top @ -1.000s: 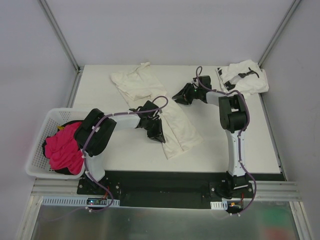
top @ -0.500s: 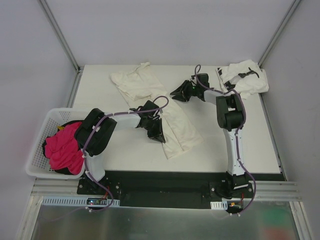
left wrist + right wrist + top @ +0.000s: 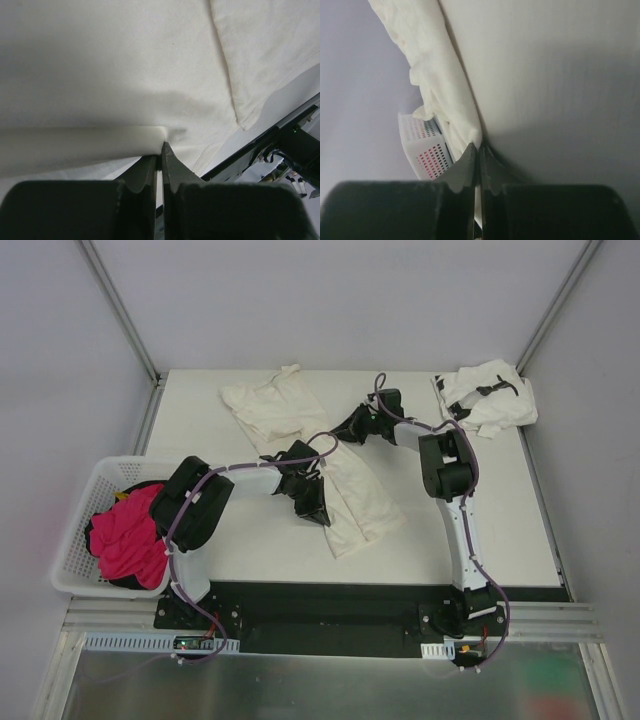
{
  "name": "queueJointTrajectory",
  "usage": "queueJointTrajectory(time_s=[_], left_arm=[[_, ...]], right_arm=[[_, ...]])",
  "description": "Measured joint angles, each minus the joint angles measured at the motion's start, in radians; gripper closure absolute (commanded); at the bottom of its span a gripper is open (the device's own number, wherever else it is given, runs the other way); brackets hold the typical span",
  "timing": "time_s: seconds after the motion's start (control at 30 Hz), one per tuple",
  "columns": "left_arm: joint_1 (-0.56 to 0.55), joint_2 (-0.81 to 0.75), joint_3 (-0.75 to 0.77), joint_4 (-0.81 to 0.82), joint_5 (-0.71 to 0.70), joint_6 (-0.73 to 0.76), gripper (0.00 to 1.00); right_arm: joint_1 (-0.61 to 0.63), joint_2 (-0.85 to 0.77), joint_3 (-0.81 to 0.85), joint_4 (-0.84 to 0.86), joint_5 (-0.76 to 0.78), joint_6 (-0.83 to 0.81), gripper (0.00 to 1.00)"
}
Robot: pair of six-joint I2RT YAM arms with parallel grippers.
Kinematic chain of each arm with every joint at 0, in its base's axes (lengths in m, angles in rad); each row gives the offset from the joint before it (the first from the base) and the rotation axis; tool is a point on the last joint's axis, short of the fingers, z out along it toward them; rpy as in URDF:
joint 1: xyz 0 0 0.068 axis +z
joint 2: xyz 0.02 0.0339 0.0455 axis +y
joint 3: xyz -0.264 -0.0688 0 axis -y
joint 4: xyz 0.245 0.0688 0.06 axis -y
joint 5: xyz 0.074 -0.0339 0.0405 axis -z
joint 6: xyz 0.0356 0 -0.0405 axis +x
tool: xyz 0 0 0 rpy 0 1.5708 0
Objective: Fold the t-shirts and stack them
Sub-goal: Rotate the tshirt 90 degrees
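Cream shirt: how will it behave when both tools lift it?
Likely floppy: the cream t-shirt bunches into a soft fold at the left tool. It will probably sag between the pinches, since the right tool holds only an edge. Thin cloth, so likely light.

The big shirt (image 3: 362,502) is plain cream, the other shirt (image 3: 495,400) white with black marks, printed I think. The basket (image 3: 75,562) is white, the cloth (image 3: 125,540) in it hot pink. White table (image 3: 250,540).
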Motion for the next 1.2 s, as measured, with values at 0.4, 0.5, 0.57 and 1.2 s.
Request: queueJointTrajectory(time_s=[0.4,0.5,0.57,1.2], left_arm=[[0.001,0.0,0.008,-0.024,0.0,0.023,1.0],[0.002,-0.001,0.008,-0.033,0.0,0.028,1.0],[0.006,-0.005,0.008,-0.045,-0.001,0.035,1.0],[0.147,-0.064,0.023,-0.171,-0.057,0.141,1.0]], right_arm=[[0.003,0.01,0.0,0.009,-0.003,0.025,0.99],[-0.002,0.01,-0.013,0.029,-0.002,0.03,0.99],[-0.007,0.01,-0.026,0.052,-0.008,0.036,0.99],[-0.167,-0.247,-0.504,0.213,-0.015,0.007,0.99]])
